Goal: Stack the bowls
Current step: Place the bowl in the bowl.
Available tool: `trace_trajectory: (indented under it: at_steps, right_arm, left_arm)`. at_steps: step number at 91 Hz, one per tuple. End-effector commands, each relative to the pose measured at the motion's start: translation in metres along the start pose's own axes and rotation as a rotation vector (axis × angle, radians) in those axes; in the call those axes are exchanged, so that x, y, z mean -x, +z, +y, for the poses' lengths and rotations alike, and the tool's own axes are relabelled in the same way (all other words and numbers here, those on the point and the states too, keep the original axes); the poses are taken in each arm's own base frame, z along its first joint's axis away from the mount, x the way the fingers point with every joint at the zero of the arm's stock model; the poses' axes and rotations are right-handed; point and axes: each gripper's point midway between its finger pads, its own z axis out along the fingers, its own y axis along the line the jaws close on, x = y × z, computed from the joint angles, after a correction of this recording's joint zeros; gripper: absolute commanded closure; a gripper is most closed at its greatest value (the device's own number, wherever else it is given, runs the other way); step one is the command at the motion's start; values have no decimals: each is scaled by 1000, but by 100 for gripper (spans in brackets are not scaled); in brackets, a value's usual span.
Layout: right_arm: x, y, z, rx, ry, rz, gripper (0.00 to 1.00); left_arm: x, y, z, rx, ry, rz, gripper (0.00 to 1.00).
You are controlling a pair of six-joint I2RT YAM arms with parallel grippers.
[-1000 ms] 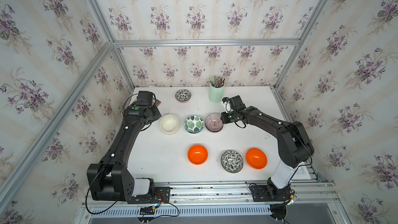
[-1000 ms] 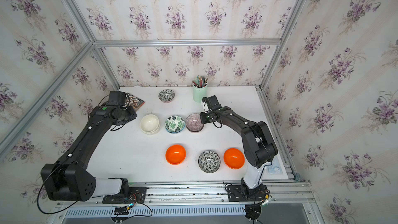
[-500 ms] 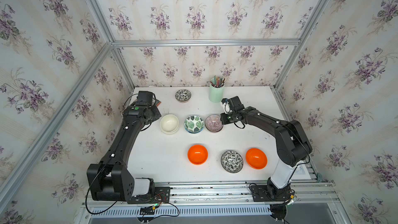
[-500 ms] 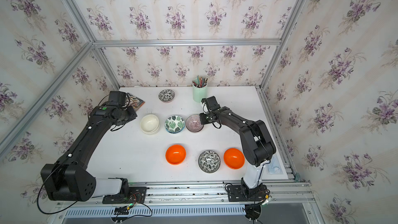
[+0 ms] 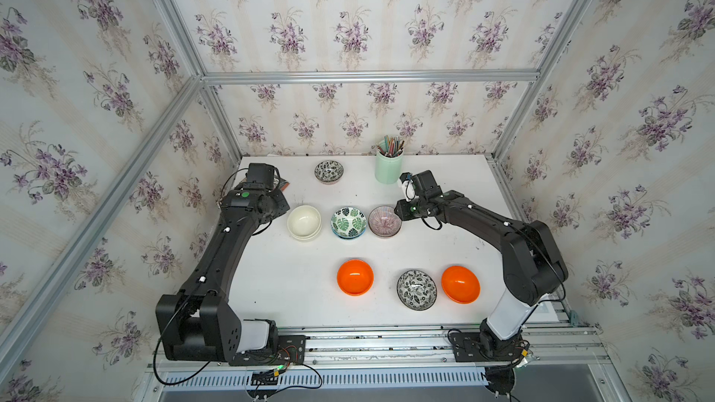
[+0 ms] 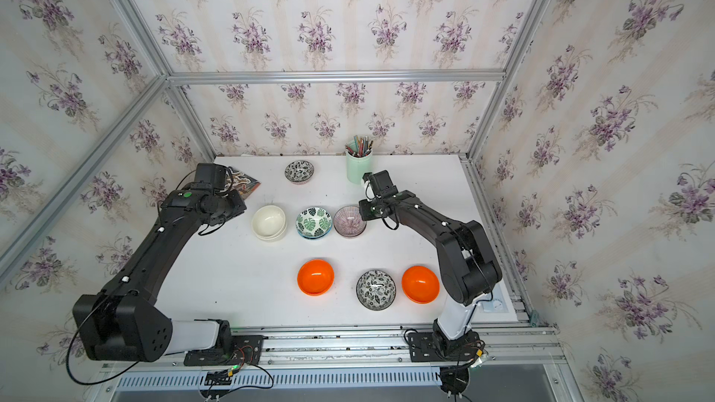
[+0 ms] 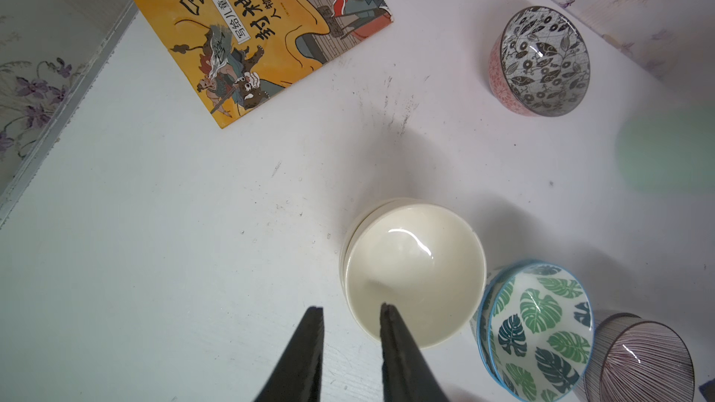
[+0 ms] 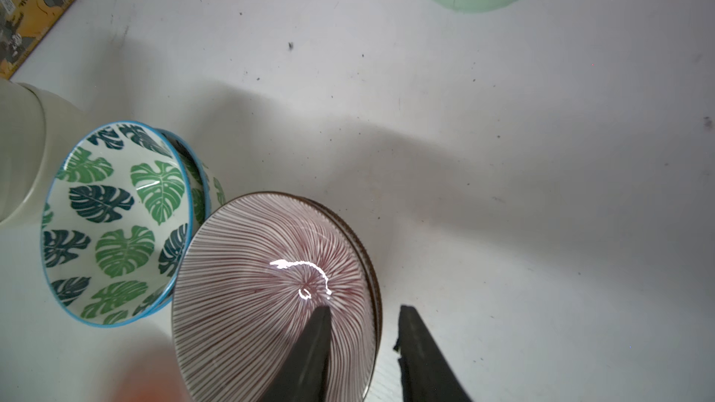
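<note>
A white tabletop [image 5: 286, 303] seen from above, with two black robot arms reaching in. The right pincer [image 8: 364, 309] has just loosened. A second ago it was clamped on the rim of the round purple-striped ceramic bowl [image 8: 271, 264]. Now its jaws stand partly apart, one finger inside the bowl and one outside, gripping nothing.

A second rim shows just under that bowl, so it seems to sit nested in its twin, in the middle row where it was before. By that judgement the striped pair is finished.

Just beside it, the white bowl with green leaves [image 8: 116, 222] also shows a double blue rim. Beyond that, the glossy cream-white bowl [image 7: 414, 268] shows a double edge, so three pairs look stacked. The left pincer [image 7: 351, 307] hangs partly open and empty, one tip over the cream bowl's rim.

Four bowls lie single in both top views. At the front are a glossy orange bowl [image 5: 354, 277], a black-and-white floral bowl [image 5: 416, 290] and a second orange bowl [image 5: 460, 284]. The matching floral bowl [image 5: 329, 171] sits at the back, near the tall mint-green pencil cup [image 5: 388, 168].
</note>
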Motion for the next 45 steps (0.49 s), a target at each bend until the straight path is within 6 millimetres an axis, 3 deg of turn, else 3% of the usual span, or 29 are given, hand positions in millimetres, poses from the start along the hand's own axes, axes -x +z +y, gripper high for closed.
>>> trace_trajectory:
  at_steps: [1,10,22,39,41,45]
  right_arm:
    - [3,-17,-6,-50,7,-23,59]
    - [-4,-35,-14,-92,34,-23,56]
    - [-40,-51,-17,-84,83,19,53]
    - [-102,-65,-4,-44,120,95,48]
    - [-106,-67,-3,-45,121,99,48]
    - [-117,-68,12,-26,94,123,47]
  left_arm:
    - [4,-3,-4,-14,-6,-11,70]
    - [4,-3,-8,-18,7,-8,70]
    - [5,-3,-14,-22,31,-4,70]
    - [6,-1,-27,-52,53,-2,70]
    - [4,7,-28,-46,55,16,70]
    - [3,11,-31,-51,57,27,70]
